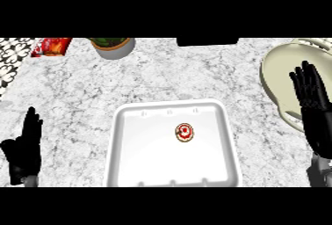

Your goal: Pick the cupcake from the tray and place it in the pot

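A small red-topped cupcake sits untouched in a white tray on the marble counter, while the right robot hand, fingers straight, hovers right of the tray over the cream pot, and the left robot hand rests open left of the tray.

cupcake in tray center-front, pot right, plant pot far left

cupcake in white tray, pot right
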Controlling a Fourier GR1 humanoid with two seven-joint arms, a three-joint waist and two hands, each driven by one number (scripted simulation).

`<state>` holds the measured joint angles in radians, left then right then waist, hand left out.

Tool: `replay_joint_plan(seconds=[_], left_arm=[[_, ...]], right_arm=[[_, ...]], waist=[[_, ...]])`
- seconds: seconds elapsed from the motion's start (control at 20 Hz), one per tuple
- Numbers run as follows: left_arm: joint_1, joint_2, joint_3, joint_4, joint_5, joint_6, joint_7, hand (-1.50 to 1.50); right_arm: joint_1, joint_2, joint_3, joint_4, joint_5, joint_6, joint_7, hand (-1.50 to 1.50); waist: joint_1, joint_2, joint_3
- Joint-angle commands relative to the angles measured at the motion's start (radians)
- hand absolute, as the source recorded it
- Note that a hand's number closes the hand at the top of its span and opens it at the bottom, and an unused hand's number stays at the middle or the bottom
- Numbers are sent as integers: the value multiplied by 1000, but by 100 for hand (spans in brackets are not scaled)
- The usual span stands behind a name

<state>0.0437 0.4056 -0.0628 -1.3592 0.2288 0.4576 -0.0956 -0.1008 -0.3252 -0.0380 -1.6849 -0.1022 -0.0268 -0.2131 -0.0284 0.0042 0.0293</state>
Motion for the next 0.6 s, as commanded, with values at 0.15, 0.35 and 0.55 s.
replay_joint_plan(seconds=[0.15,0.35,0.55], left_arm=[[-48,90,-49,-49,-61,-54,83,0],[-29,113,-77,-34,-53,-128,77,0],[-54,146,-77,-84,-42,-167,146,0]], right_arm=[[108,72,49,92,58,-120,280,150],[130,-145,60,113,464,-277,229,-150],[232,78,224,-5,668,-523,195,-150]], waist=[[22,-3,-29],[11,-2,-41],[18,-10,-30]])
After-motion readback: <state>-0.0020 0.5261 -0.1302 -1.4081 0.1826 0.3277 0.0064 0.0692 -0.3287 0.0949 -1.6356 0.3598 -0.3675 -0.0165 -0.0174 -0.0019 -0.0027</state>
